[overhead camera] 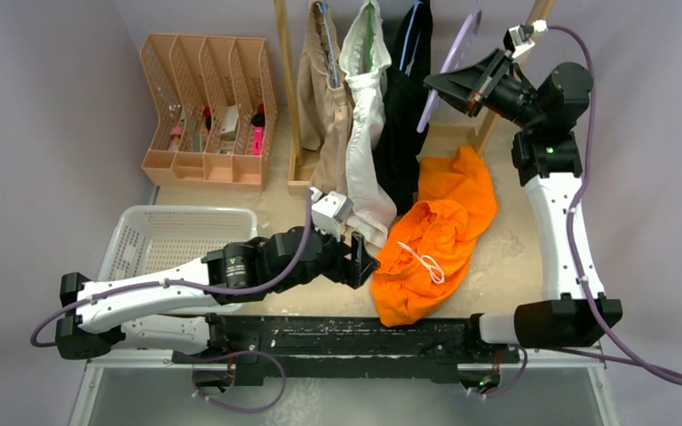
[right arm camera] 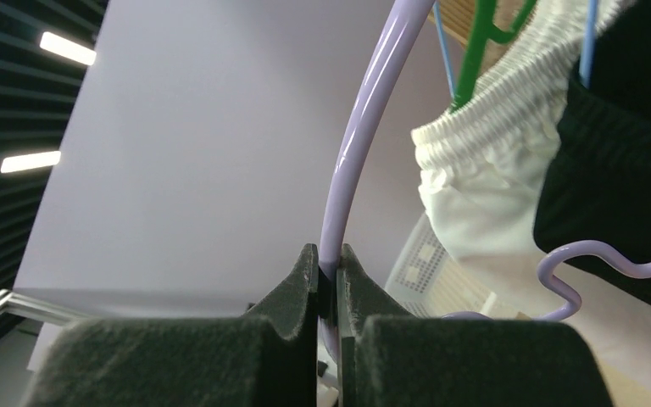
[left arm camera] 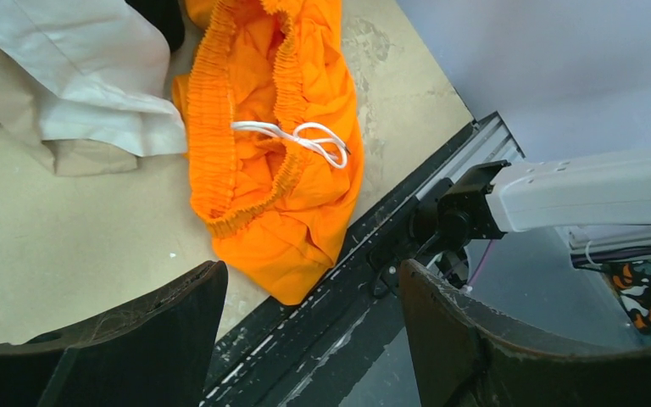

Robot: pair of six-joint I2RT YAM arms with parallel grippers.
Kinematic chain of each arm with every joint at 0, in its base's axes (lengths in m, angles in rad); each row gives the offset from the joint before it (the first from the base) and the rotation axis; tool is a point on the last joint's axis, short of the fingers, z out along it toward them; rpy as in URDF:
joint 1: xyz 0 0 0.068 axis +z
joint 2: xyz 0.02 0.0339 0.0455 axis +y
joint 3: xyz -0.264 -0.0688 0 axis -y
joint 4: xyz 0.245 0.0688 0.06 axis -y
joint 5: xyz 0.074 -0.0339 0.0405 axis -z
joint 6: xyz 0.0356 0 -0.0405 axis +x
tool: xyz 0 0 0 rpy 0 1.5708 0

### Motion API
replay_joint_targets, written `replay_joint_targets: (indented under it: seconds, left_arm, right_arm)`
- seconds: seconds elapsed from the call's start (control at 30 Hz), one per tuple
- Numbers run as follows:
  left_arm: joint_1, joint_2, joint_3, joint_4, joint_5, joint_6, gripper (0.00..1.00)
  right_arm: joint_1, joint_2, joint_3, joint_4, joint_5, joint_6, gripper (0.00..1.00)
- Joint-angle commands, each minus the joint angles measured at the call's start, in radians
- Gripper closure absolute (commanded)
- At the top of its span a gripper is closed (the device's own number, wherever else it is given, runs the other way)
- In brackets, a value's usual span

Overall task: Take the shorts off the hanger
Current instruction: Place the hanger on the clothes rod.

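Note:
The orange shorts lie crumpled on the table, white drawstring up. Beige shorts, white shorts and black shorts hang from the wooden rack. My left gripper hovers open just left of the orange shorts, nothing between its fingers. Up at the rack's right end, my right gripper is shut on the bare lilac hanger.
A white perforated basket sits at the near left. A peach file organiser with small items stands at the back left. The black rail runs along the table's near edge, close to the orange cloth.

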Motion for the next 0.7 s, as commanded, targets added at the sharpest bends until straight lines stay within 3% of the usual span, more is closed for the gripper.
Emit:
replay_joint_targets:
  seconds: [0.0, 0.23, 0.67]
  left_arm:
    - [-0.004, 0.014, -0.012, 0.112, 0.049, -0.036, 0.26]
    - [-0.004, 0.037, -0.009, 0.148, 0.058, -0.041, 0.26]
    - [-0.004, 0.047, -0.021, 0.193, 0.076, -0.055, 0.26]
  right_arm:
    - [-0.006, 0.014, 0.083, 0.179, -0.006, 0.113, 1.0]
    - [-0.013, 0.103, 0.229, 0.063, 0.05, 0.099, 1.0]
    - [-0.065, 0.157, 0.276, 0.049, 0.051, 0.131, 1.0]
